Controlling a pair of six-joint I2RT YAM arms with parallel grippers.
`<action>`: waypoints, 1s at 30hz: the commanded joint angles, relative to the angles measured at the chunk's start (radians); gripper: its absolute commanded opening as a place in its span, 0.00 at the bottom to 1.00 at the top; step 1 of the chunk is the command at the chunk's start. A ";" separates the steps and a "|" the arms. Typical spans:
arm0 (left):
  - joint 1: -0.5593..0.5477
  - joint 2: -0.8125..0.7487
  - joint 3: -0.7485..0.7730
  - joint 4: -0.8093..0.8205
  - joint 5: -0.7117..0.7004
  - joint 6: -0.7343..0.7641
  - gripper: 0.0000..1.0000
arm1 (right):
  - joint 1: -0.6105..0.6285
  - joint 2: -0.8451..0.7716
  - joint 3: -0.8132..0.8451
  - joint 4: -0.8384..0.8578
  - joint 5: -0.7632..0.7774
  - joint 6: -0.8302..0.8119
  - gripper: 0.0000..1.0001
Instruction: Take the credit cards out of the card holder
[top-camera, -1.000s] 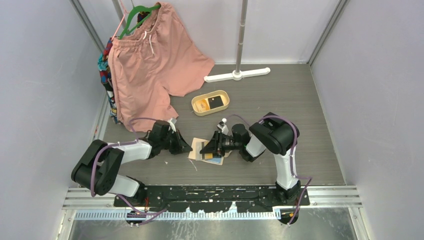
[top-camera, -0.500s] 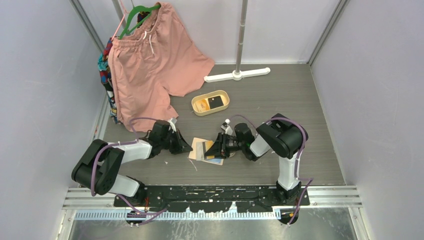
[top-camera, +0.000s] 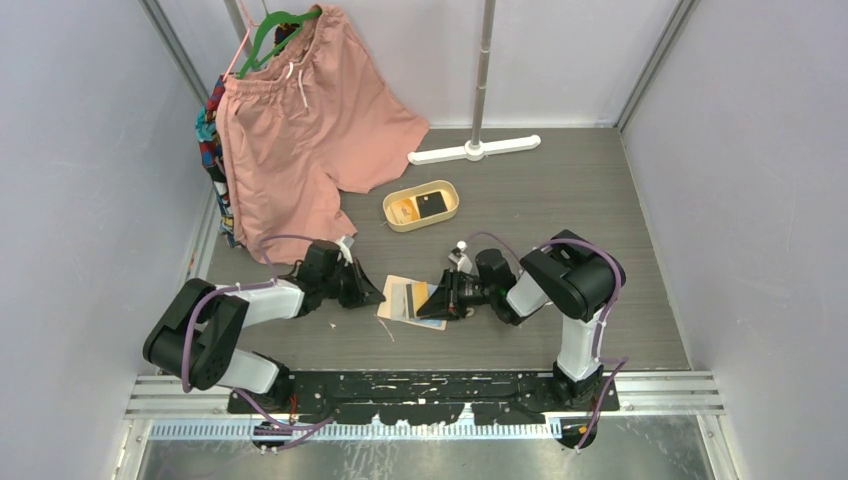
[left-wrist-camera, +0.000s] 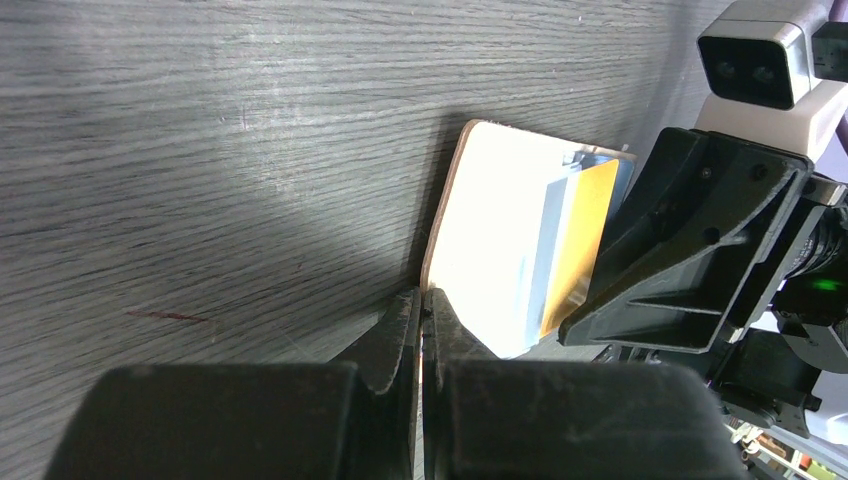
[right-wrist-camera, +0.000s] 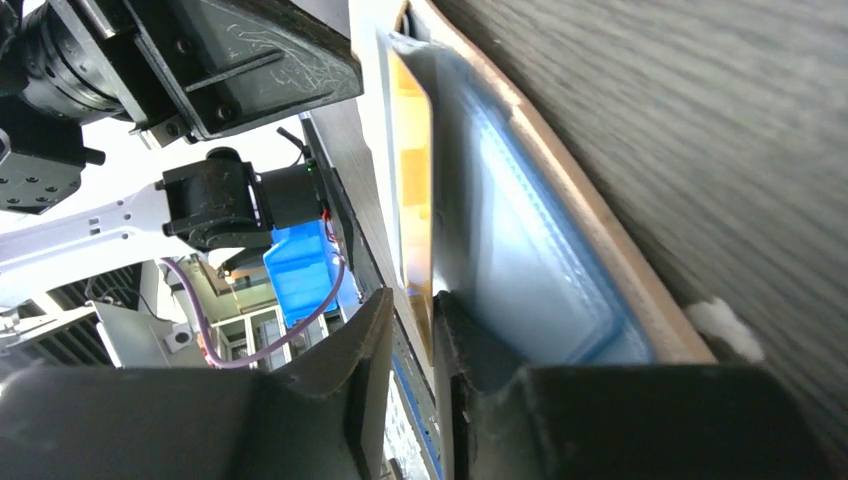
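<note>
The beige card holder (top-camera: 396, 296) lies open on the table between my two grippers. My left gripper (top-camera: 376, 297) is shut on its left edge, which shows in the left wrist view (left-wrist-camera: 421, 302) against the bright inner flap of the card holder (left-wrist-camera: 490, 230). An orange-tinted credit card (left-wrist-camera: 582, 235) sticks out of the bluish pocket toward my right gripper (top-camera: 432, 304). In the right wrist view the orange card (right-wrist-camera: 412, 170) runs between the narrowly spaced fingers of the right gripper (right-wrist-camera: 412, 322), beside the blue pocket (right-wrist-camera: 530, 260).
An oval tan tray (top-camera: 449, 191) behind the card holder holds an orange card and a black card. Pink shorts (top-camera: 300, 130) hang at the back left. A white stand base (top-camera: 475, 150) and its pole are at the back. Grey walls close both sides.
My right gripper has drawn back to the right, and more of the card holder and the orange card now shows. The left gripper has stayed on the holder's edge.
</note>
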 joint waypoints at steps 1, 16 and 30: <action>-0.009 0.066 -0.046 -0.165 -0.151 0.057 0.00 | -0.013 -0.007 -0.028 -0.076 0.015 -0.056 0.23; -0.010 0.045 -0.061 -0.155 -0.157 0.043 0.00 | -0.032 -0.267 -0.043 -0.466 0.079 -0.201 0.01; -0.010 -0.013 -0.085 -0.129 -0.159 0.029 0.00 | -0.116 -0.569 0.397 -1.226 0.159 -0.497 0.01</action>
